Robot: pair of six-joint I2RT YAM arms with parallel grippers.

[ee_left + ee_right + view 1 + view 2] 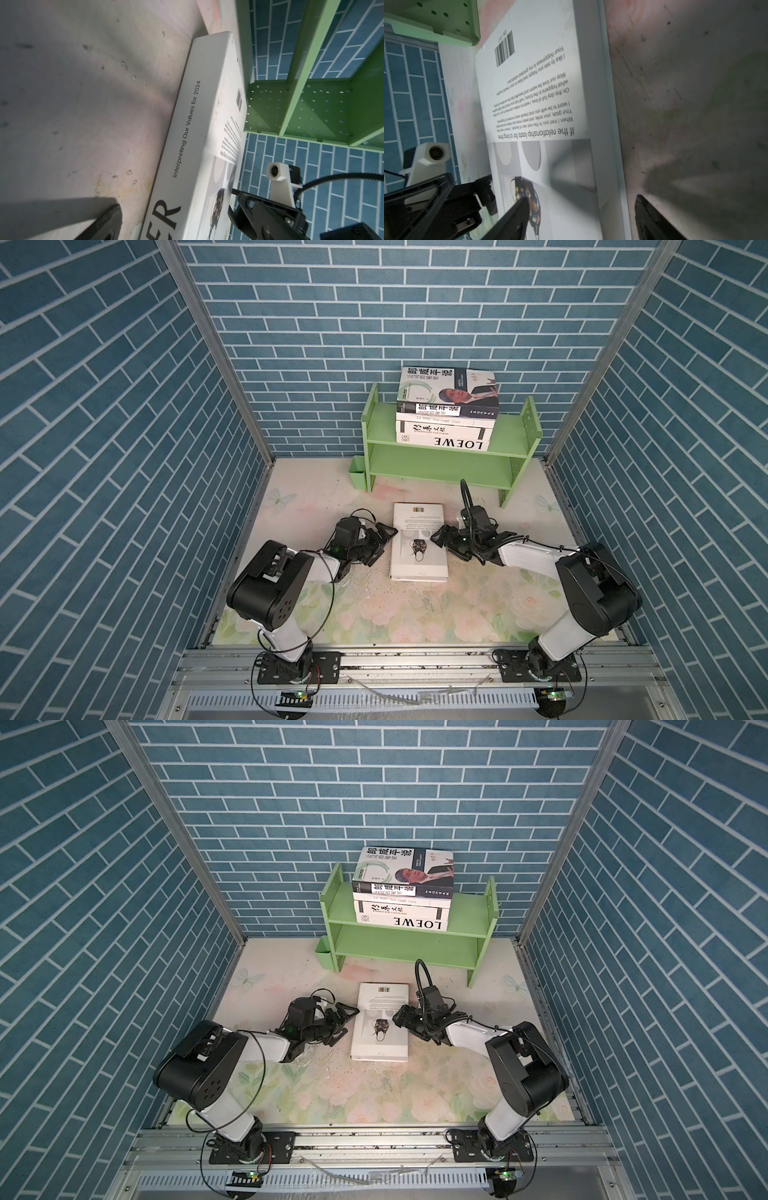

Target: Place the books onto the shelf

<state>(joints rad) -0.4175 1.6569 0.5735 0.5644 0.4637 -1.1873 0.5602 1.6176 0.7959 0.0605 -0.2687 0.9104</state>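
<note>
A white book (419,547) (380,1027) lies flat on the floral table, back cover up with a barcode. My left gripper (384,539) (180,214) is open, one finger low on the table beside the spine and the other above the cover. My right gripper (440,541) (581,207) is open too, with one finger over the cover and one beside the book's opposite long edge. Several more books (446,414) are stacked flat on the upper tier of the light green shelf (436,466) (399,946); the top one shows a suited man.
A small green cup (357,475) hangs at the shelf's left foot. The shelf's lower tier holds nothing. Blue brick walls enclose the table on three sides. The shelf's right upright (515,481) stands further right than my right arm's raised cable loop.
</note>
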